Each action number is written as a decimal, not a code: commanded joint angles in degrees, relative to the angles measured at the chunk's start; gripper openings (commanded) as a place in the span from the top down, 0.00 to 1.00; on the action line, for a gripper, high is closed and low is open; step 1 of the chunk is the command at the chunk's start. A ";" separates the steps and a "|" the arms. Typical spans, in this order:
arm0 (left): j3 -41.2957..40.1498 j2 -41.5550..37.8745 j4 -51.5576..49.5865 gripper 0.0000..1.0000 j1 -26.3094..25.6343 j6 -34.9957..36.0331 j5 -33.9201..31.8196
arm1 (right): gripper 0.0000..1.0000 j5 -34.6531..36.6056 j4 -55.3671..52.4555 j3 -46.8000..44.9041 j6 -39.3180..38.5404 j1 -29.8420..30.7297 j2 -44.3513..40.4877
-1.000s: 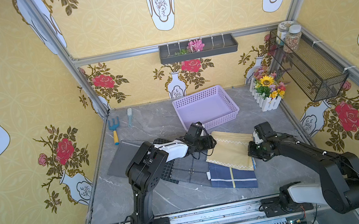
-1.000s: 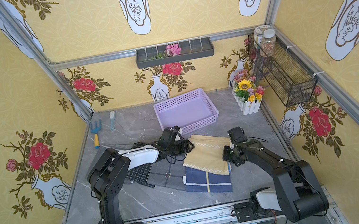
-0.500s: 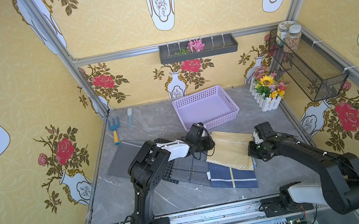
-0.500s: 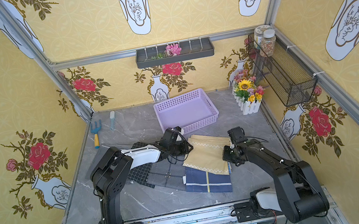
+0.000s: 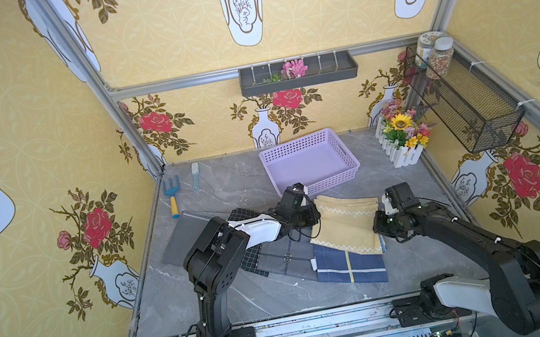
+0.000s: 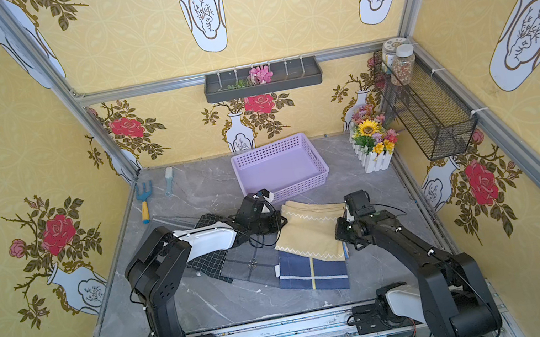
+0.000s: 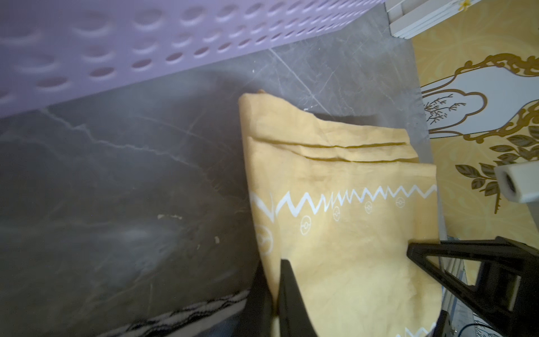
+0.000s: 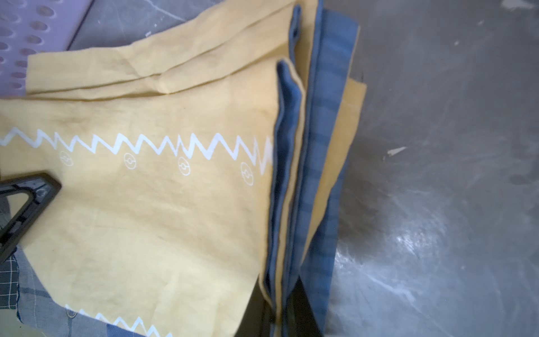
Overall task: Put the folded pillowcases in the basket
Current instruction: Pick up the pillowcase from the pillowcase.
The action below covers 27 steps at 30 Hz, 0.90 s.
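Around your lavender basket on the grey marble bench, you have a white picket box of artificial flowers off its right side. A blue garden fork and a small brush lie well off its left side. A black wire rack holding two jars hangs on the wall beyond the flowers. The folded pillowcase, yellow with white zigzag trim, lies on the bench just outside the basket's front wall, on the side toward the arm bases. That perforated wall is all that stands between the pillowcase and the basket floor. The pillowcase's far end from the basket overlaps a navy plaid cloth. A grey cloth and a black checked cloth spread out from the basket's front-left corner under your left arm. That arm reaches low over those cloths with its forearm nearly level. It puts the left hand at the pillowcase edge nearest the basket's front-left corner. The left wrist view shows its fingers pinched tight on the yellow fabric. Your right arm stretches low from its base, with the right hand at the opposite edge, out from the basket's front-right corner. In the right wrist view its fingers are clamped over the stacked yellow and blue layers there.
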 commanded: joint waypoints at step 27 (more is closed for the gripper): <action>-6.17 -9.40 2.74 1.00 0.27 -0.33 -1.61 | 0.89 0.79 -3.61 1.81 0.97 2.06 -1.75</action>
